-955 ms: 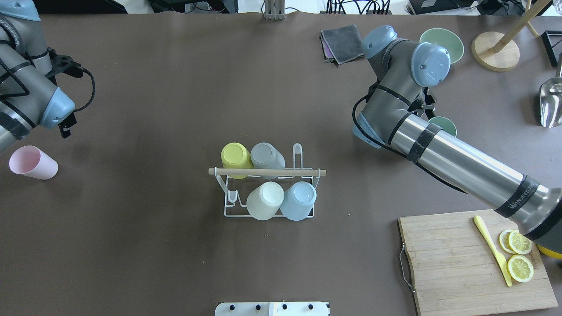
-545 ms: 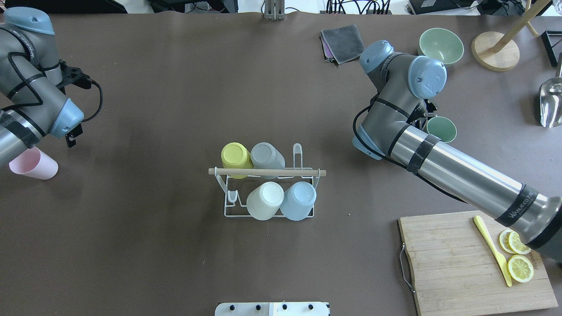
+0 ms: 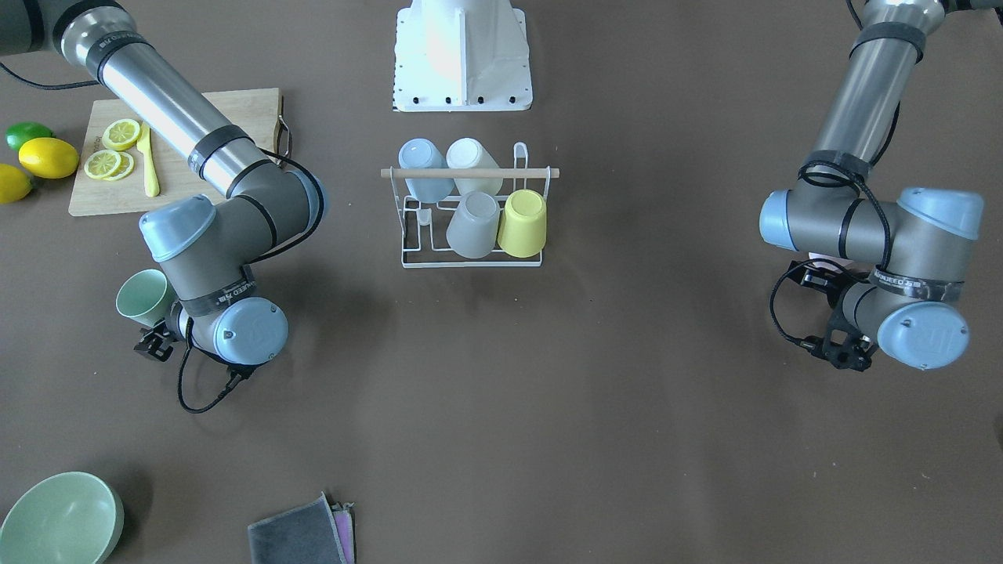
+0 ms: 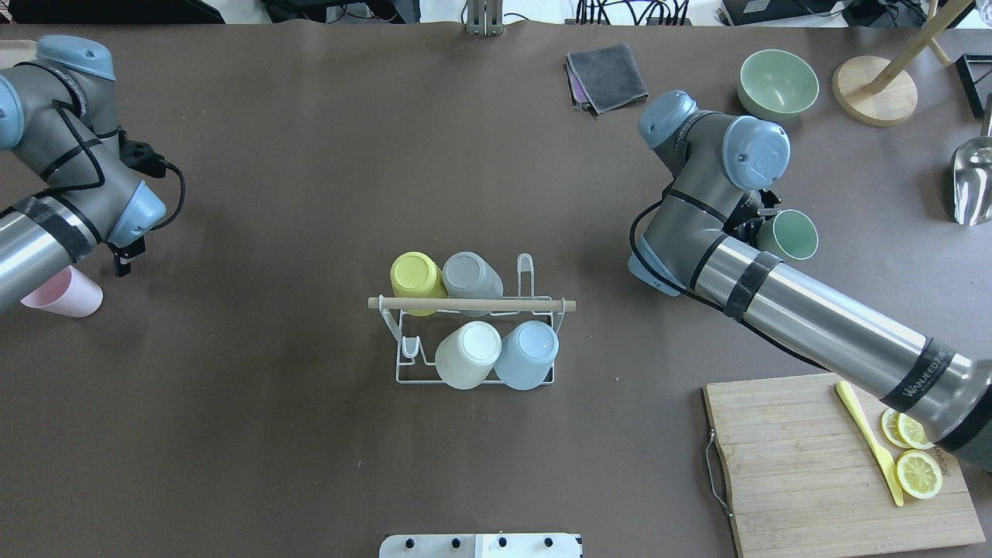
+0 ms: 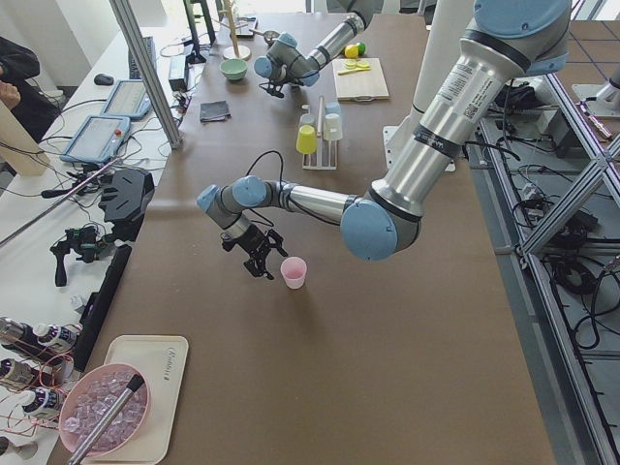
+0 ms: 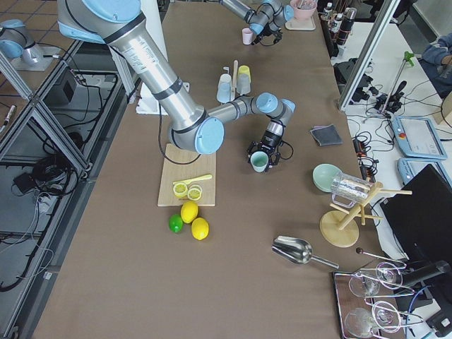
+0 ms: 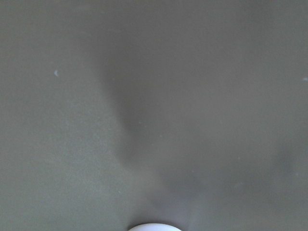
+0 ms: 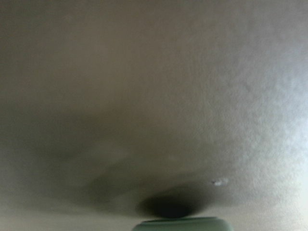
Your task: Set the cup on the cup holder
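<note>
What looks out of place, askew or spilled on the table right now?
Nothing stands out. The cup holder sits square and carries four cups upside down; the pink cup and green cup are upright off the rack. Nothing looks spilled.

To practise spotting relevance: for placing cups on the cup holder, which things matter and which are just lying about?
Belong: cup holder, green cup, pink cup, yellow cup, grey cup, cream cup, blue cup.
Lying about: cutting board, lemon slices, green bowl, grey cloth, metal scoop.

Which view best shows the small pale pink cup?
Exterior left: the small pale pink cup stands whole, upright, beside the left gripper. Overhead, the left arm covers part; front-facing nearly hides it; exterior right shows it tiny; the left wrist only a rim.
</note>
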Controlling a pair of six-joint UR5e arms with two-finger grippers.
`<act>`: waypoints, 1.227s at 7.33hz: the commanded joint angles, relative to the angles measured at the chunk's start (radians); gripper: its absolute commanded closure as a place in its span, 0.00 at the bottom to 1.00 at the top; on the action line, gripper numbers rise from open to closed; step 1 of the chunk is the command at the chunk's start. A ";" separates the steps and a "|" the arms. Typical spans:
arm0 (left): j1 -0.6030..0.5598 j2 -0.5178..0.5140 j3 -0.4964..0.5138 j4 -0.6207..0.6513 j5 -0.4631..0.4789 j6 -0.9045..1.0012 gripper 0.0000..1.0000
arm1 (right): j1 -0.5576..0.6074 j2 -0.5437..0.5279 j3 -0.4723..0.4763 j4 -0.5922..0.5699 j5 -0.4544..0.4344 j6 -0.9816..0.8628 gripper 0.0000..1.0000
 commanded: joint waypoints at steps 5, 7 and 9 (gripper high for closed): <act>0.018 -0.038 0.079 0.097 0.045 0.047 0.02 | 0.030 -0.047 0.148 -0.128 -0.060 -0.083 1.00; 0.022 -0.038 0.096 0.098 0.057 0.065 0.02 | 0.119 -0.151 0.254 -0.118 -0.068 -0.195 1.00; 0.032 -0.038 0.108 0.101 0.057 0.070 0.02 | 0.208 -0.225 0.312 0.006 -0.006 -0.261 1.00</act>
